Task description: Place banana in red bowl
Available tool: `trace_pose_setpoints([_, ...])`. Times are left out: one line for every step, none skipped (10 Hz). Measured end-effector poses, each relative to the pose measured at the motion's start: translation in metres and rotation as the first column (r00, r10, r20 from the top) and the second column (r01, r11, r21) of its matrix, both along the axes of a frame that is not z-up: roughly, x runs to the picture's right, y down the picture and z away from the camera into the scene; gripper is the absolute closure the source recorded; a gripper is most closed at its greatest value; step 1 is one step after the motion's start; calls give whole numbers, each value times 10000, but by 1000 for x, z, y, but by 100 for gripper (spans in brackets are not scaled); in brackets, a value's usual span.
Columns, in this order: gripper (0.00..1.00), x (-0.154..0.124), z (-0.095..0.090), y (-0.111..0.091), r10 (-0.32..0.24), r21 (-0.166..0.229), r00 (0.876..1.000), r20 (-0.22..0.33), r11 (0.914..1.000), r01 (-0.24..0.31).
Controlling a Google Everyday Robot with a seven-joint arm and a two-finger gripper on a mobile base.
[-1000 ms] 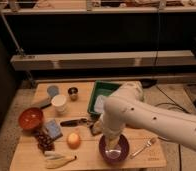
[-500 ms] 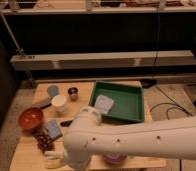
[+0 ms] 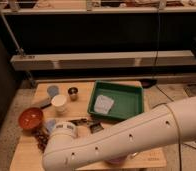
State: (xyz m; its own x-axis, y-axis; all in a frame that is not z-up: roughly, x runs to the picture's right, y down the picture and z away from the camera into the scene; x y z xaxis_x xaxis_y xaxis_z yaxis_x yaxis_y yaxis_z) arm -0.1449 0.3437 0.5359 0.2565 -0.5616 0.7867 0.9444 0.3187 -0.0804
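The red bowl [image 3: 31, 118] stands empty at the left edge of the wooden table [image 3: 83, 102]. The banana is hidden behind my white arm [image 3: 126, 140], which sweeps from the right across the front of the table. The arm's end [image 3: 61, 142] is at the front left, just right of the dark grapes [image 3: 41, 140]. My gripper is not in view; it lies behind the arm's end or below the picture's lower edge.
A green tray [image 3: 136, 97] with a white packet [image 3: 103, 105] sits at the back right. A white cup [image 3: 59, 102], a bluish cup [image 3: 52, 90] and a small metal cup [image 3: 73, 92] stand back left. A dark utensil [image 3: 83, 121] lies mid-table. A shelf rail runs behind.
My arm has swung left and closer across the table's front. It now covers the banana, the round orange fruit and most of the purple bowl.
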Motion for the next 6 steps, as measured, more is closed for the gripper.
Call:
trace_pose_setpoints([35,-1,0,0,-21,-3,10000,23,10000,21])
trace_pose_setpoints([35,1,0,0,22,-26,10000,-56,10000,-22])
trace_pose_setpoints([35,5,1,0,185,-90,9996,-205,9998,-187])
trace_pose_setpoints([35,13,4,-1,536,-203,9971,-536,9983,-547])
trace_pose_setpoints([35,23,8,-6,909,-282,9921,-870,9952,-937])
trace_pose_setpoints([35,25,12,-11,1049,-303,9904,-899,9937,-1080])
